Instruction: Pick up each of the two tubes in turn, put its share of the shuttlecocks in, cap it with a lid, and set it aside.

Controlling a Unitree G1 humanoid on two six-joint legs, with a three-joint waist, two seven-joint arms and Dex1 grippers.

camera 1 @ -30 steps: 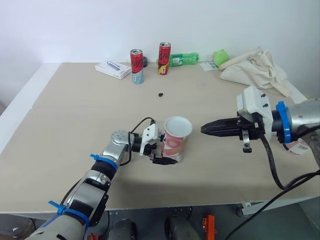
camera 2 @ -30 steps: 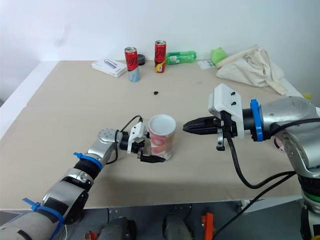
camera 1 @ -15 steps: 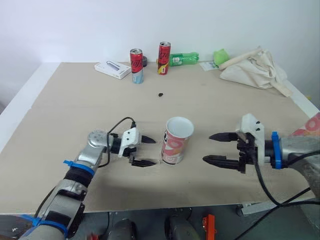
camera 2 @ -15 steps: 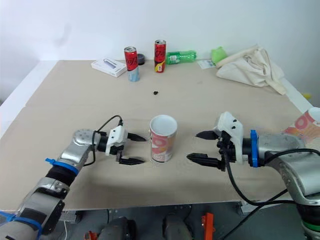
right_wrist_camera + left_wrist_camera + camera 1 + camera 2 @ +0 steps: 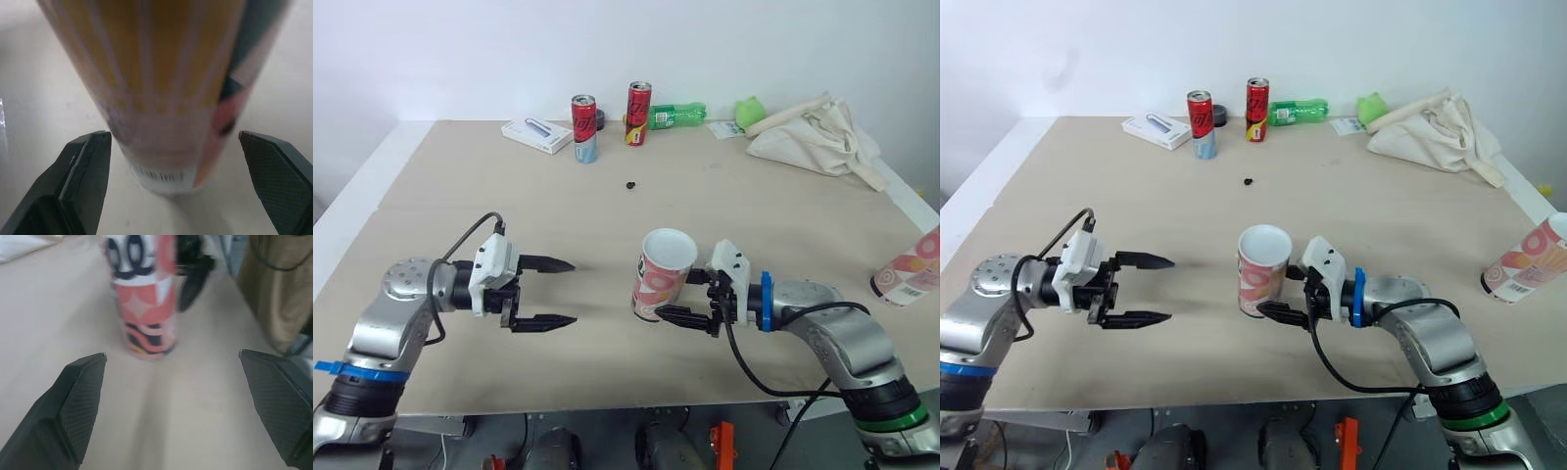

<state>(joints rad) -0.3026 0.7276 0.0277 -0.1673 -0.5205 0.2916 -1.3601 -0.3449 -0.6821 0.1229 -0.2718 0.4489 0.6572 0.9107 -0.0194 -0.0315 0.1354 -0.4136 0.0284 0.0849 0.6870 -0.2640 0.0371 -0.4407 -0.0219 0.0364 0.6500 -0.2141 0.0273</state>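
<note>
The light, stiff, likely slick tube (image 5: 664, 274) suits a gentle low pinch by the open, straddling right gripper (image 5: 680, 298); the left gripper (image 5: 574, 291) is also open.

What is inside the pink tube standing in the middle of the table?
The tube has a flat white lid on. The lid hides the inside, so I cannot tell if anything is down there.

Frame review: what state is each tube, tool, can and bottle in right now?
centre tube: upright, capped
right-hand tube: upright
left tool: open, empty
right tool: open, straddling centre tube's base
red cans: upright
green bottle: lying on side
</note>
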